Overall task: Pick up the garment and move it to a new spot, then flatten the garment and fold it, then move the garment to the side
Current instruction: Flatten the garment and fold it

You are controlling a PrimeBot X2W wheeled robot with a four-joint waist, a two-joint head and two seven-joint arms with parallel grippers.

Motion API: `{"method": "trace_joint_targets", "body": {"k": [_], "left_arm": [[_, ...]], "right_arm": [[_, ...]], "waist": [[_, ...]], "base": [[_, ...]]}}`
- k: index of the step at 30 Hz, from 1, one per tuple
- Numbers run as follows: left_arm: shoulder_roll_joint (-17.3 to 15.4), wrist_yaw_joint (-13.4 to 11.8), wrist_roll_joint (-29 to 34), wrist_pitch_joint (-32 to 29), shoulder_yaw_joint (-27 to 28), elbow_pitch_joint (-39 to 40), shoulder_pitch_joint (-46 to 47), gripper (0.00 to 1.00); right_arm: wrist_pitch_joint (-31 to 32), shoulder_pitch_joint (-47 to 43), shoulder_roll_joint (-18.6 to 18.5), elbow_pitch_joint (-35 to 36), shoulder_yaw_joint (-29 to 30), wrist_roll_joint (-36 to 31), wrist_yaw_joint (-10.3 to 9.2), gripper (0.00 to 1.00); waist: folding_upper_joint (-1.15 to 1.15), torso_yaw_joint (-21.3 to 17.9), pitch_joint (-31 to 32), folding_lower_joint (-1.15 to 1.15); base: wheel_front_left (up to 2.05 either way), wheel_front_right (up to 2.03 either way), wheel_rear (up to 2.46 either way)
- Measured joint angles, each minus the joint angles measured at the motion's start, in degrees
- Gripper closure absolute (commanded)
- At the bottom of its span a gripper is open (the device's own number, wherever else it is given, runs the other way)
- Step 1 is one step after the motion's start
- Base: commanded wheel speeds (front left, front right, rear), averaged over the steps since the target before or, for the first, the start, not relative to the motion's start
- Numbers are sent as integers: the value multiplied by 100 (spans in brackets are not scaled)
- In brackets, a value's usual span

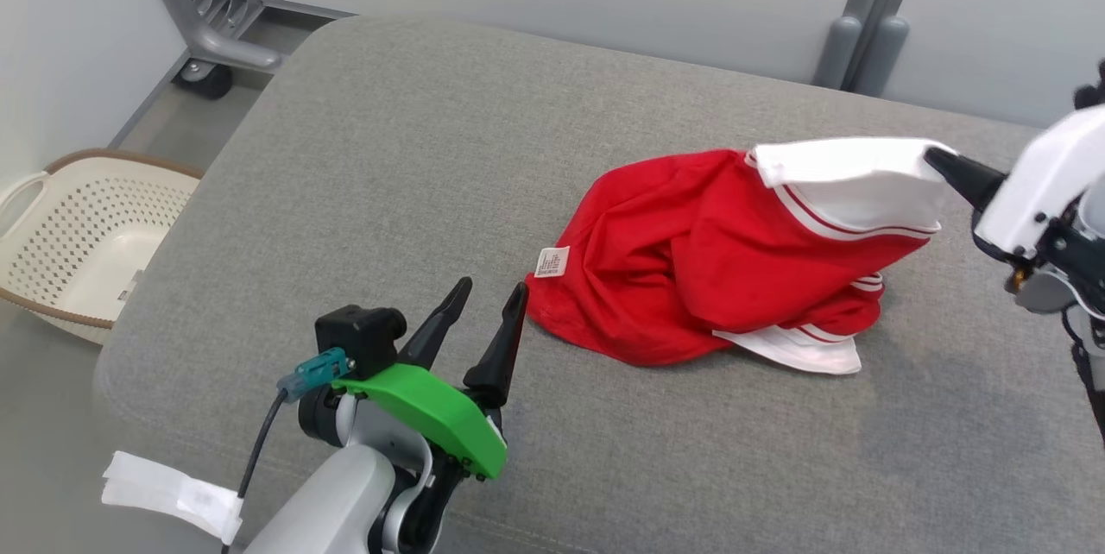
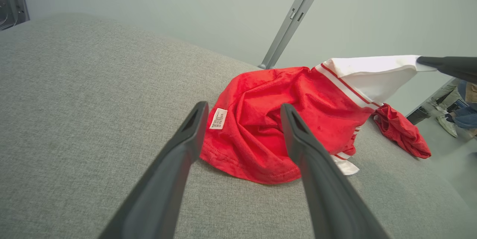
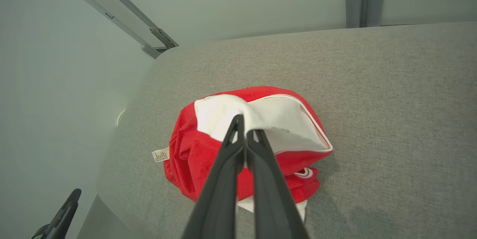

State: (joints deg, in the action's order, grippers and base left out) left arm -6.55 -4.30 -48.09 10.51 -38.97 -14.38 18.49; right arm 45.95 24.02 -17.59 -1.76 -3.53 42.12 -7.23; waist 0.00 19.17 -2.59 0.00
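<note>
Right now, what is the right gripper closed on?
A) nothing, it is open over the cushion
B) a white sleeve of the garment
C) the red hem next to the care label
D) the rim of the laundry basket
B: the right gripper has its fingers pressed together on the white sleeve, holding it raised while the rest of the garment lies bunched on the grey cushion.

My right gripper is pinched tight on the white sleeve, holding it up over the bunched red garment. The rest sits on the grey pad, with the care label poking out left. Left gripper is in the lower-left corner.
</note>
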Motion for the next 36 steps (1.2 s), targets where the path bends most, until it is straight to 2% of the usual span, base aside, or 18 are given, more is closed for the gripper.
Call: {"method": "trace_joint_targets", "body": {"k": [2,8,13,17,25,30,36], "left_arm": [[-58,85,-3,-48,-54,4,-63,0],[-361,132,-2,-147,-22,-35,-81,0],[-375,281,5,-198,-59,-47,-80,0],[-355,453,8,-290,-216,-167,-65,0],[-425,656,71,-352,-111,-543,448,0],[-358,883,-633,-720,216,-935,652,0],[-171,945,-1315,-1222,341,-1339,658,0]], "right_arm": [[-3,-466,-11,-23,500,-135,0,100],[-290,-931,56,-2,1497,-405,0,100],[-575,-1167,185,23,2139,-530,0,100],[-681,-1334,442,149,2128,-530,-1,100],[-1058,-1653,616,320,2039,-687,-1,100],[-1172,-1653,802,415,1753,-689,0,100],[-1339,-1653,823,490,1672,-742,9,100]], "waist": [[0,-112,-16,0],[0,-411,-160,0],[0,-672,-339,0],[0,-850,-519,0],[0,-1093,-904,0],[0,-1213,-1112,0],[0,-1353,-1295,0]], "base": [[0,0,0],[0,0,0],[0,0,0],[0,0,0],[0,0,0],[0,0,0],[0,0,0]]}}
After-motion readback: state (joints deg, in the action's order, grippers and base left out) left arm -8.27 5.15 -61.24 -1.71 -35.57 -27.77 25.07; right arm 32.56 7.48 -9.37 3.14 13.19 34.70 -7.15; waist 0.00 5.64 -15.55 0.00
